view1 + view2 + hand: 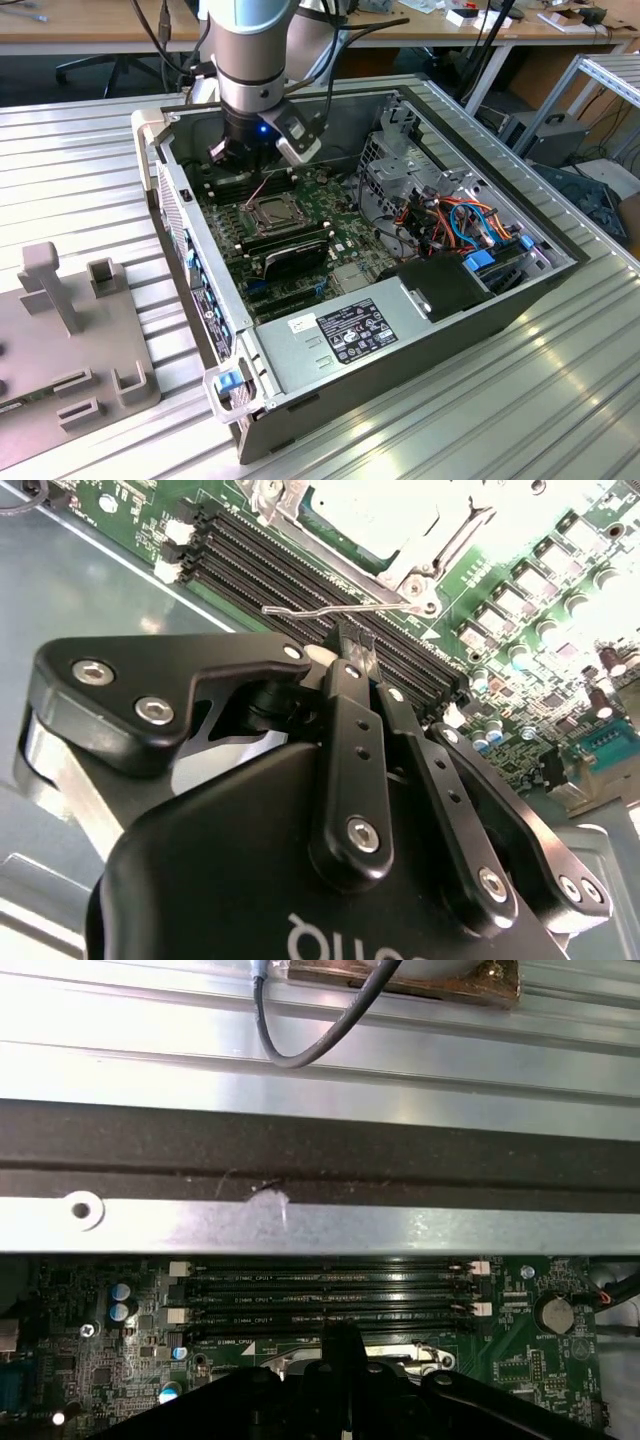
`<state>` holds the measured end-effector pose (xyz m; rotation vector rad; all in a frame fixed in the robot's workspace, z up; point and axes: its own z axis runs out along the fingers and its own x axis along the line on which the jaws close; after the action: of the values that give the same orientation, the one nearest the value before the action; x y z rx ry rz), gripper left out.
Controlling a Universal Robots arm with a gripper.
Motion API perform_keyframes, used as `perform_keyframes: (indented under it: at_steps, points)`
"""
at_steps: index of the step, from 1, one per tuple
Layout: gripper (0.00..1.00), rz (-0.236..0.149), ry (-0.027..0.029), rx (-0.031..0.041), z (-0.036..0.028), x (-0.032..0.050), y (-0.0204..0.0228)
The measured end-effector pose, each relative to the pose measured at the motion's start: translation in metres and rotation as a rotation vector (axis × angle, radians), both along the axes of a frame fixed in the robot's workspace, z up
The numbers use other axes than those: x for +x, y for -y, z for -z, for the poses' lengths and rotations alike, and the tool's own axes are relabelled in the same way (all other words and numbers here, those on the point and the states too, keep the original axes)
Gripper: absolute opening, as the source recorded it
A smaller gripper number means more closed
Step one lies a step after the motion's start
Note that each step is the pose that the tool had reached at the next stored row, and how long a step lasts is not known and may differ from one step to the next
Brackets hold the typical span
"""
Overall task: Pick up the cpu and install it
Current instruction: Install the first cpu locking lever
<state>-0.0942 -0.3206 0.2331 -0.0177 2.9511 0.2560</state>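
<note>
The cpu [372,512] shows as a pale silver-grey square lying flat inside the hinged metal socket frame [440,555] on the green motherboard; in the exterior view it is the square [268,212] at the board's middle. My gripper [353,642] is shut with nothing visible between its black fingers. Its tips hang over the empty black memory slots [290,575], just beside the socket and near a thin wire lever [330,609]. In the exterior view the gripper [248,168] is low inside the open case, just behind the socket. The first wrist view has the gripper [342,1338] above the slots [330,1295].
The open computer case [180,215] lies on a ribbed metal table. Black memory sticks [285,240] sit in front of the socket, a power supply [345,335] fills the near end, and coloured cables [460,225] are at the exterior view's right. A grey fixture [70,330] stands at its left.
</note>
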Motion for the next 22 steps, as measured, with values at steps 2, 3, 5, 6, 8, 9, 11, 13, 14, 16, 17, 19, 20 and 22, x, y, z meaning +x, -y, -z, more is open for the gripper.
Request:
perform_keyframes:
  at_steps: [2,3,5,6,8,9,11,13,14,16,17,19,20,22]
  points:
    - [0.11,0.000,0.0015,0.0001,-0.0027,-0.0001,0.0000]
    - [0.11,0.001,0.0023,0.0001,-0.0037,-0.0001,0.0000]
    - [0.11,0.001,0.0029,0.0004,-0.0038,-0.0001,0.0001]
    - [0.11,0.001,0.0028,0.0003,-0.0039,-0.0001,0.0003]
    - [0.11,0.001,0.0028,0.0001,-0.0038,0.0000,0.0008]
    - [0.11,0.001,0.0028,0.0000,-0.0037,-0.0001,0.0009]
    - [0.11,0.001,0.0026,-0.0007,-0.0036,0.0000,0.0011]
    - [0.11,0.001,0.0027,-0.0015,-0.0029,0.0002,0.0012]
    - [0.11,0.001,0.0027,-0.0023,-0.0025,0.0002,0.0012]
    - [0.11,0.001,0.0026,-0.0044,-0.0014,0.0004,0.0012]
    - [0.11,0.001,0.0027,-0.0050,-0.0010,0.0007,0.0012]
    - [0.11,0.001,0.0027,-0.0054,-0.0001,0.0023,0.0012]
    - [0.11,0.001,0.0027,-0.0056,0.0003,0.0030,0.0012]
    - [0.11,0.001,0.0027,-0.0060,0.0011,0.0047,0.0012]
